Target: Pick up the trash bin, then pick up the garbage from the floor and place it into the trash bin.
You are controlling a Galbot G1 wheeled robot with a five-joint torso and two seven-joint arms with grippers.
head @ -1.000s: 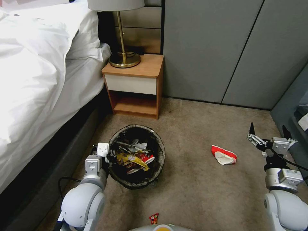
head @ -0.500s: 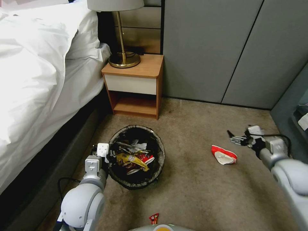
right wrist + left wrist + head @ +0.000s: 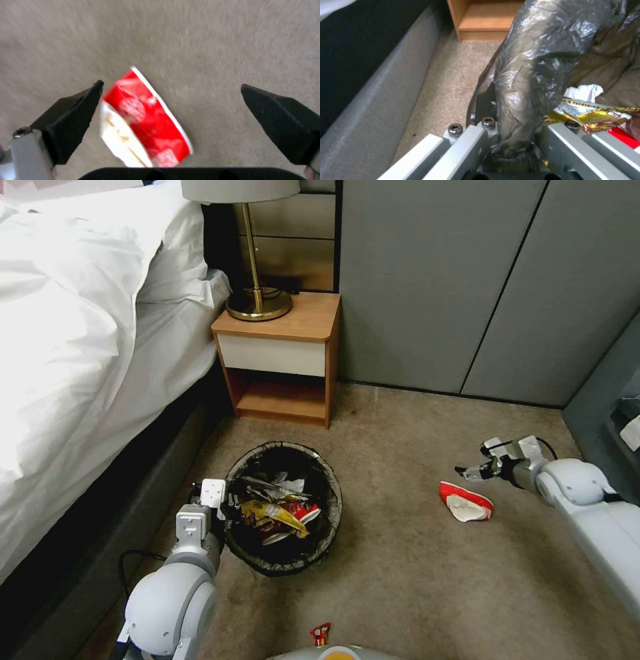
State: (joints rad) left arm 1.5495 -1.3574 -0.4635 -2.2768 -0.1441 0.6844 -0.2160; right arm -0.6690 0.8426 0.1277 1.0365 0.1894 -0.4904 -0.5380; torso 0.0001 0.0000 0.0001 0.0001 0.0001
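The left arm is bent low at the robot's left, its pincer (image 3: 223, 505) clamped tight on a rim. The right arm reaches forward and inward, wrist angled down, its pincer (image 3: 171, 117) spread wide with both black fingertips (image 3: 71, 117) apart.

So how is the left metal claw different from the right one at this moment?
The left gripper is shut on the bag-lined rim of the small round dark trash bin, while the right gripper is open and holds nothing. The left gripper sits beside the bed; the right gripper hangs above the flattened red-and-white paper cup on the carpet. Both are two-fingered.
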